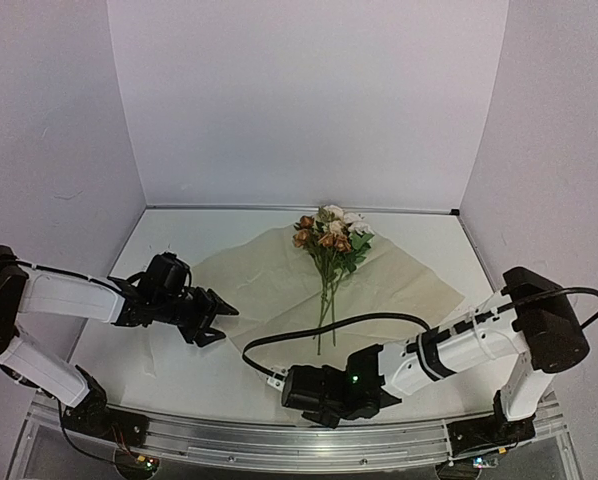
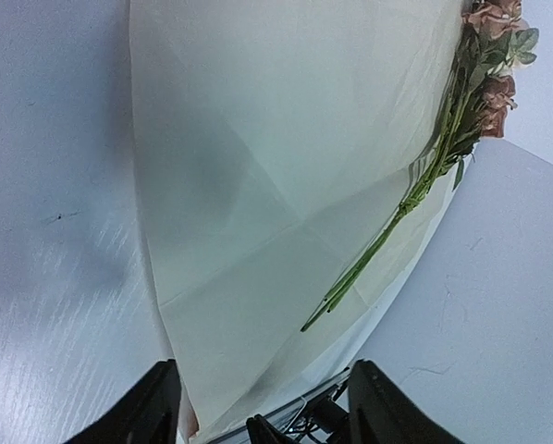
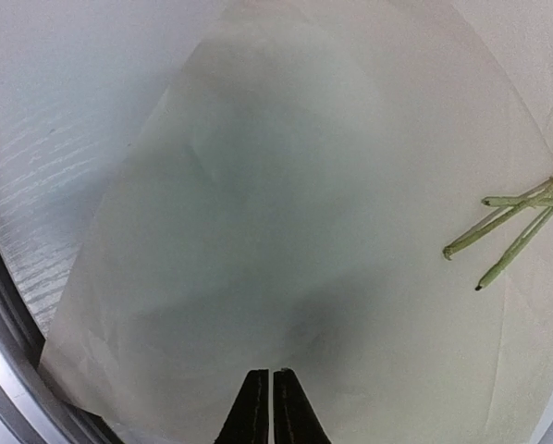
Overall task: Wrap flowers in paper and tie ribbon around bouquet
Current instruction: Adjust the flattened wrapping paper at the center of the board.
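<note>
Top view first. The paper (image 1: 269, 280) lies flat on the table (image 1: 159, 360) as a diamond. The flowers (image 1: 331, 240) lie down its middle, heads at the far corner and stems (image 1: 326, 305) pointing towards me. I can't see any ribbon. The left gripper (image 1: 217, 322) sits just off the paper's left side. The right arm (image 1: 449, 350) reaches low across the near edge.

Left wrist now. My fingers (image 2: 161, 407) are spread wide with nothing between them, so that tool is released. The paper's edge runs up the table ahead of it, and the bunch lies further off to the right.

Right wrist. The right gripper (image 3: 264, 393) is clenched, tips pressed together over the paper near its near corner. I can't tell whether a layer of sheet is actually nipped between them. The cut stem ends are well off to the right.

My read on handling is that the sheet is thin, light and creased. It should fold over easily, but I expect it to skate on this smooth tabletop or tear if I yank it. I'd take it right at a corner or edge and lift gently. The roses look brittle, so any hold belongs on the stems, never on the heads.
</note>
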Motion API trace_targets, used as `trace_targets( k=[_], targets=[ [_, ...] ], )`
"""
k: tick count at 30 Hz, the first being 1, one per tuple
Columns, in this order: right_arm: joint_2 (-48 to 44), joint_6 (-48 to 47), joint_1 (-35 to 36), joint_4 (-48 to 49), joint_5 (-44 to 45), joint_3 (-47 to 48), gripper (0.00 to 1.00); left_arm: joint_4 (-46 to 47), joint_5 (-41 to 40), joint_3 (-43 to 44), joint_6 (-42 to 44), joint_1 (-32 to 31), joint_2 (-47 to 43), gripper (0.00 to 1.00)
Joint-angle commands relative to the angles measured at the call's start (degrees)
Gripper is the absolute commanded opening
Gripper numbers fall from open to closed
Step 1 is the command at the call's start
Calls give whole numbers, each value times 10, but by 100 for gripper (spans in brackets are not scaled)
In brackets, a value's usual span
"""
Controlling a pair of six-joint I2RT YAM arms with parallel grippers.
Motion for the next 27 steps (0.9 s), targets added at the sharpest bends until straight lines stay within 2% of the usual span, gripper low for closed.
trace_targets(
  k=[1,5,9,14,19,21,22,27],
  targets=[
    [-66,14,-7,-18,-4,-2,17,-7,1,-3,38,-26,4,74],
    [-111,4,-7,-19,9,-29,32,21,-2,-24,7,-71,11,78],
    [-154,-15,-7,-19,35,-61,40,62,-9,-22,-14,-113,44,79],
    [-200,-27,-7,-17,62,-97,51,124,-4,10,-34,-156,112,80],
    [-240,-51,-8,5,95,-139,68,149,30,62,-29,-177,176,78],
    [-251,-57,-10,7,104,-147,71,132,45,89,-16,-182,191,74],
    [-256,-77,-10,9,109,-150,72,125,51,99,-11,-183,195,68],
    [-274,-102,-12,21,98,-163,80,117,85,114,-9,-185,199,23]
  ],
)
